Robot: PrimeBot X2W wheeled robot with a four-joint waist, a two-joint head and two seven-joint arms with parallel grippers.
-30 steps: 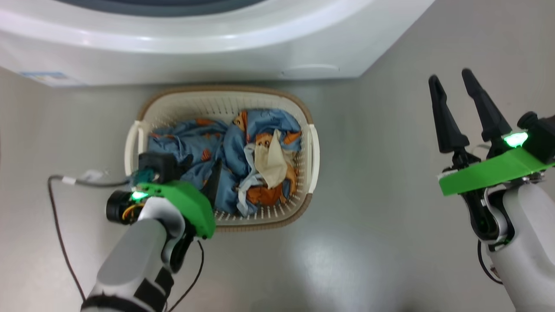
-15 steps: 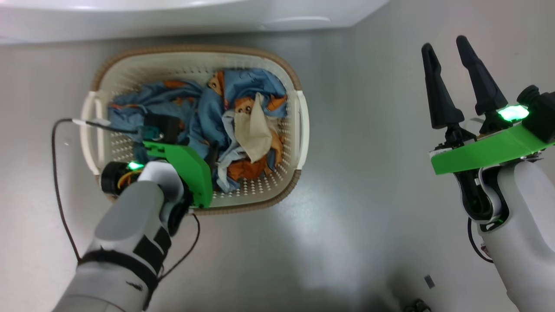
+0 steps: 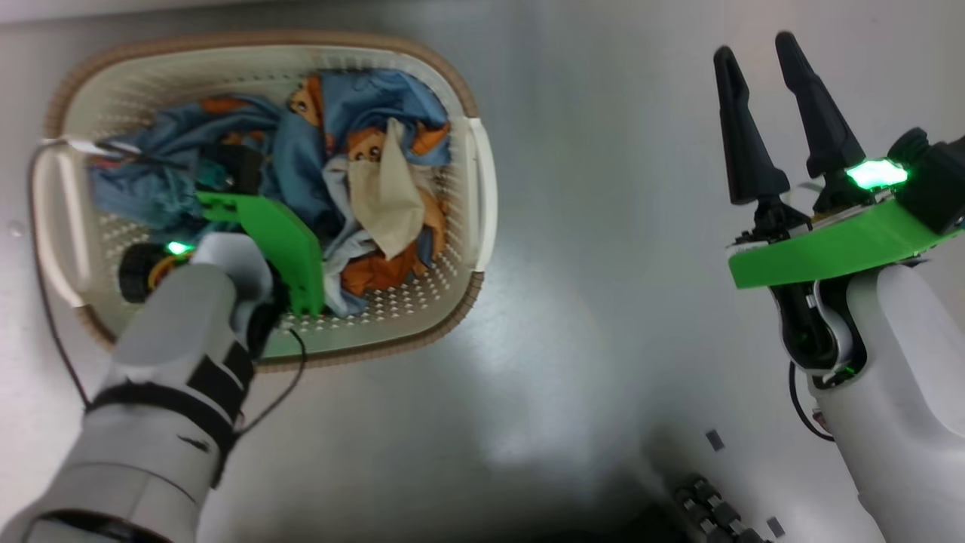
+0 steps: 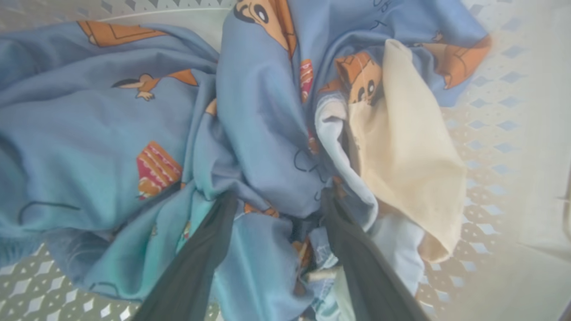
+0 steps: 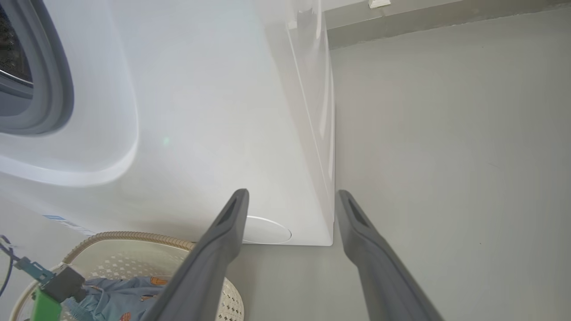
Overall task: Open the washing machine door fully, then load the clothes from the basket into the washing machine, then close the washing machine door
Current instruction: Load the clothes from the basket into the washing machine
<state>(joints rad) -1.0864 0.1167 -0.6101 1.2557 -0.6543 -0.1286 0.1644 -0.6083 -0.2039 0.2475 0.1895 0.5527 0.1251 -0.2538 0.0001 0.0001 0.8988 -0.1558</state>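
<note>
- The clothes [image 4: 258, 133], a crumpled blue printed bundle with a cream cloth [image 4: 401, 142] on its right, lie heaped in the basket [image 3: 482, 188]. None have been lifted out.
- The basket stands on the grey floor [image 3: 603, 226], just near of the washing machine [image 5: 200, 111]. Its far rim sits close below the machine's round cap [image 5: 265, 232].
- The left gripper [image 4: 279, 196] is down in the pile with its jaws apart. Both fingertips are sunk into the blue fabric and a fold is bunched between them, but they have not closed on it.
- A second ago this gripper was at the near-left edge of the basket. It has since pushed further in over the clothes and down among them, so the grasp looks about to happen. The basket's shift in the head view comes from the camera tipping down.
- The right gripper [image 3: 754, 47] has moved lower, spread open and empty, well to the right of the basket.
- The grey gasket [image 5: 49, 89] at the left of the right wrist view has nothing across it, which suggests the opening is ready for loading.
- Judging from this, closing on the fold between the fingers is the next need. A shallow pinch may slip off the loose cloth.
</note>
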